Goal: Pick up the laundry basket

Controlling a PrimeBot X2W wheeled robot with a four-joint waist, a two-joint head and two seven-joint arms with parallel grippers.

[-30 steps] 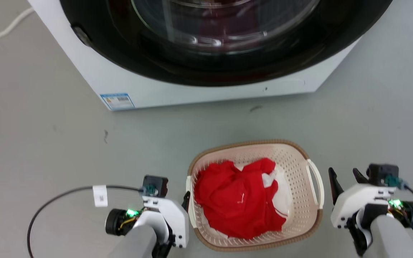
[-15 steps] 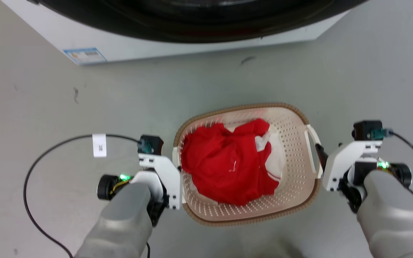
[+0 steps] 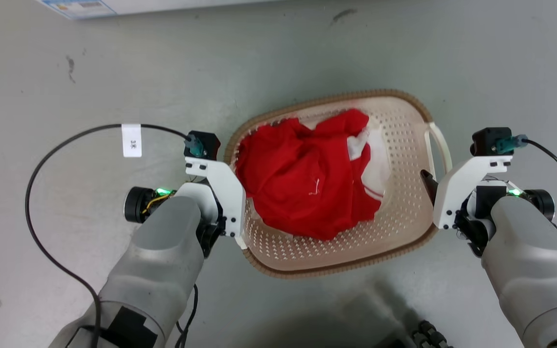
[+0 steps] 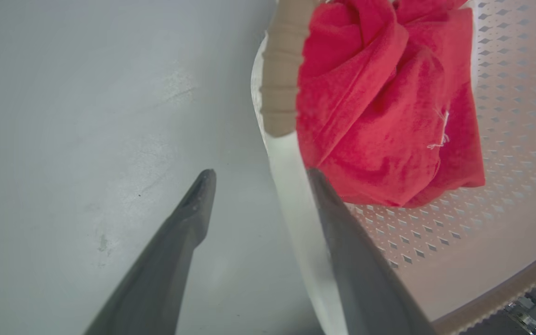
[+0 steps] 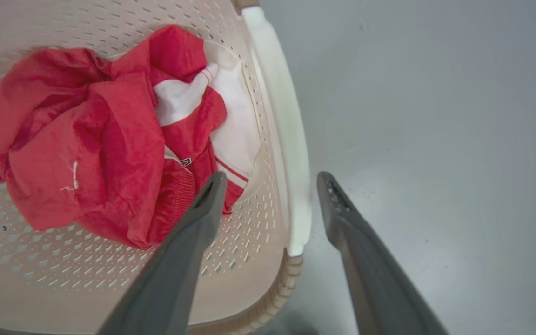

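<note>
Between the two arms in the head view, the laundry basket (image 3: 404, 145) sits on the grey floor (image 3: 114, 63) with a red garment (image 3: 307, 179) heaped inside; the left gripper (image 3: 241, 231) is hard against one side and the right gripper (image 3: 432, 186) against the other, one dark finger of the right showing just inside the rim; how wide either pair stands cannot be told from up here.

Along the left wrist's own fingers (image 4: 179, 232), the jaws stand apart; one finger lies outside over bare floor, the other inside beside the red cloth; the white loop handle (image 4: 286, 186) runs between them, unclamped.

Along the right wrist's fingers (image 5: 189, 242), likewise spread, the other white handle (image 5: 282, 130) lies between the tips; one finger is within the basket, one outside it.

By my judgement the approach is done, with both handles straddled; closing on them and lifting are left, and the basket appears to rest on the floor.
</note>
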